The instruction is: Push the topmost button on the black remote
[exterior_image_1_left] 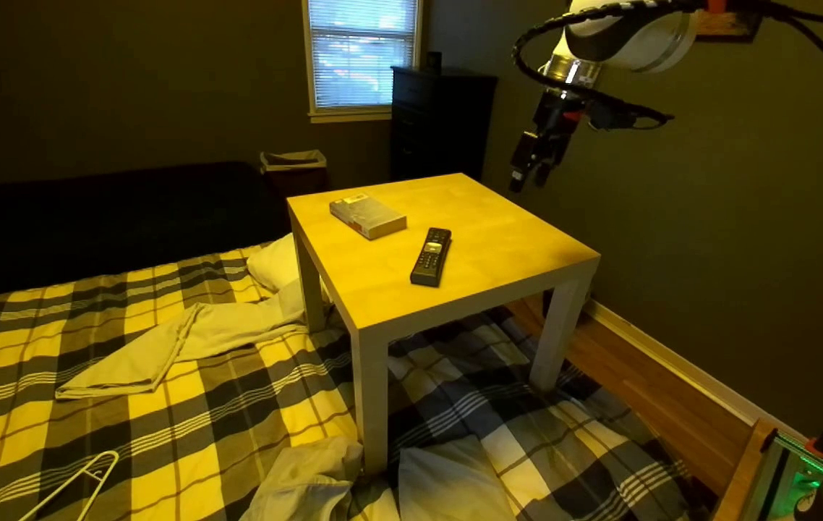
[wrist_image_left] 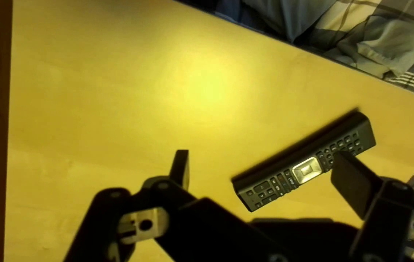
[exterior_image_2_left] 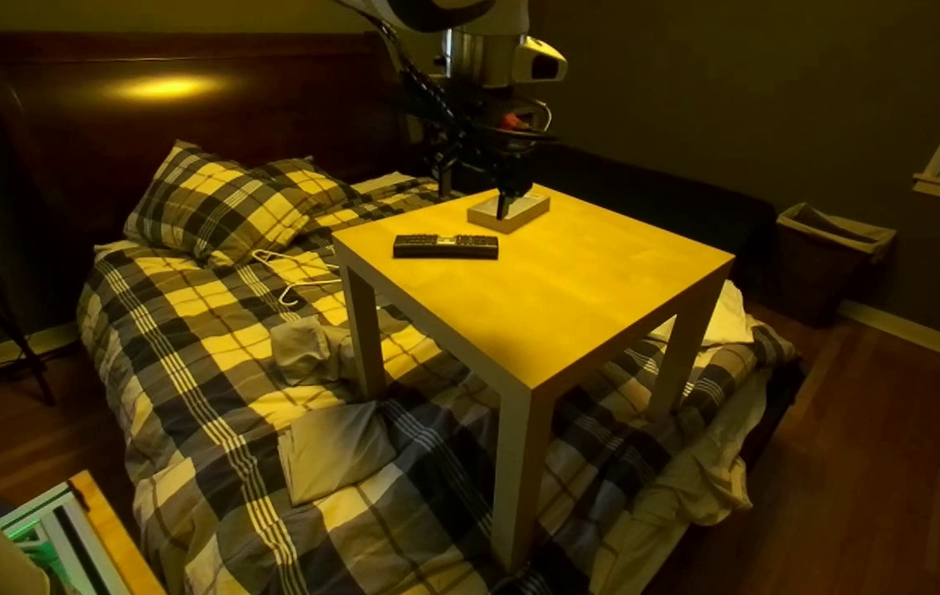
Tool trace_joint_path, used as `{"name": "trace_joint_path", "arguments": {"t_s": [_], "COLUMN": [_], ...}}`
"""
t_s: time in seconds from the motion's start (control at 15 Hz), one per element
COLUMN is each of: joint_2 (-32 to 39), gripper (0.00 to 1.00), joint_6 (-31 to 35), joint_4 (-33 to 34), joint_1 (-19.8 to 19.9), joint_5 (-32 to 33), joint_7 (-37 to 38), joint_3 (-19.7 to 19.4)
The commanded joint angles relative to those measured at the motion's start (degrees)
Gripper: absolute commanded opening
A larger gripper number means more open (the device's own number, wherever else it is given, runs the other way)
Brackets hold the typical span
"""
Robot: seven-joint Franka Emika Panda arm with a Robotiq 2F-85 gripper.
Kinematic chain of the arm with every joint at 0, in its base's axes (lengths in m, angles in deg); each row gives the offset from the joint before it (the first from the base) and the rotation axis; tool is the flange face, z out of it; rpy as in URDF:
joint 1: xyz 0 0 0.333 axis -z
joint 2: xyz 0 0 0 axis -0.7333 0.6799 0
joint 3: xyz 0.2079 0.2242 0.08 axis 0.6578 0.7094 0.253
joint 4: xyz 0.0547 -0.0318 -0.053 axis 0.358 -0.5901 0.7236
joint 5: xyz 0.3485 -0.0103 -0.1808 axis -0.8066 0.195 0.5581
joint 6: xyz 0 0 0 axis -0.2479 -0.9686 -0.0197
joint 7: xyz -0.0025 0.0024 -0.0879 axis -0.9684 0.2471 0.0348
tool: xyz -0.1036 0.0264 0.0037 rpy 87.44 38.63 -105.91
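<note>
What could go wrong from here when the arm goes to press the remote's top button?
The gripper is open and the buttons are small and close together, so it might press the wrong one.

The remote lies on the table with nothing holding it, so an off-centre push could slide it.

In the wrist view a finger covers some buttons, so the aim could be misjudged.

From different sides, both exterior views look down on the whole surface (exterior_image_1_left: 505, 239); nearer, the wrist view looks down past the fingers (wrist_image_left: 354, 183) onto part.
</note>
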Motion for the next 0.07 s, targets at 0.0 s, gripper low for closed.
{"name": "trace_joint_path", "arguments": {"t_s": [0.0], "joint_2": [-0.38], "gripper": [1.00], "joint_6": [-0.13], "joint_4": [-0.20], "joint_1": [-1.39], "joint_5": [-0.09], "joint_7": [0.09], "joint_3": [-1.38]}}
